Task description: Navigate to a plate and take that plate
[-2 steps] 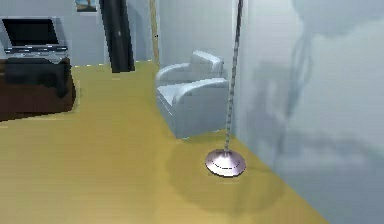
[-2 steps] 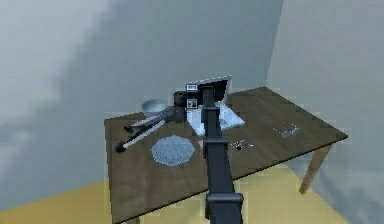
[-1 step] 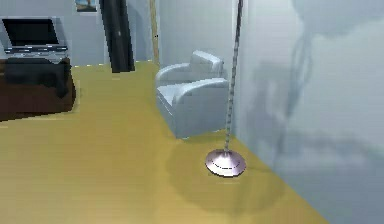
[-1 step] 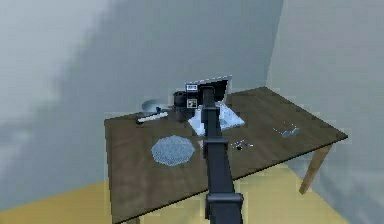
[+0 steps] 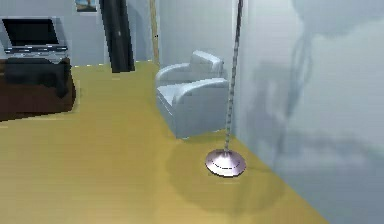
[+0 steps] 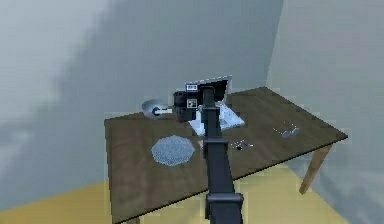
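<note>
In the arm side view a brown wooden table (image 6: 290, 110) stands against the grey wall. Near its far edge lies a round pale dish (image 6: 155, 107) that looks like a plate. The dark arm bar (image 6: 215, 160) rises from the bottom edge over the tabletop. At its far end my gripper (image 6: 181, 103) sits just right of the dish. I cannot tell whether it touches the dish or holds anything.
On the table are a round grey mat (image 6: 172, 150), an open laptop (image 6: 222, 100) and small items (image 6: 289, 130). The forward view has a pale blue armchair (image 5: 195, 92), a floor lamp's round base (image 5: 226, 162), a dark cabinet (image 5: 35, 85) with a screen, and yellow floor.
</note>
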You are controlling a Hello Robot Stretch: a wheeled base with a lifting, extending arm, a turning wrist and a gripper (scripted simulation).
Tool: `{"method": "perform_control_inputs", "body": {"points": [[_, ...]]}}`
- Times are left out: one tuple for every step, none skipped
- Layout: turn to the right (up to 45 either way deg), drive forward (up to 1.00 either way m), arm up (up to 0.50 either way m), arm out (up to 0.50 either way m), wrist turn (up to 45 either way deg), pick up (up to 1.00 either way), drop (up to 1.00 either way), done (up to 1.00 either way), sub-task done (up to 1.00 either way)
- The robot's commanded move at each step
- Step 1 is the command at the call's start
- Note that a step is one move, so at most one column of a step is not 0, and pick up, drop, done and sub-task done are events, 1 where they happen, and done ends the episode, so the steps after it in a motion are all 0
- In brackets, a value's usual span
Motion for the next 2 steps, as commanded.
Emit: {"method": "perform_control_inputs", "body": {"points": [[0.0, 0.00, -0.30, 0.00, 0.0, 0.00, 0.00, 0.00, 0.00], [0.0, 0.00, 0.00, 0.00, 0.0, 1.00, 0.00, 0.00, 0.00]]}}
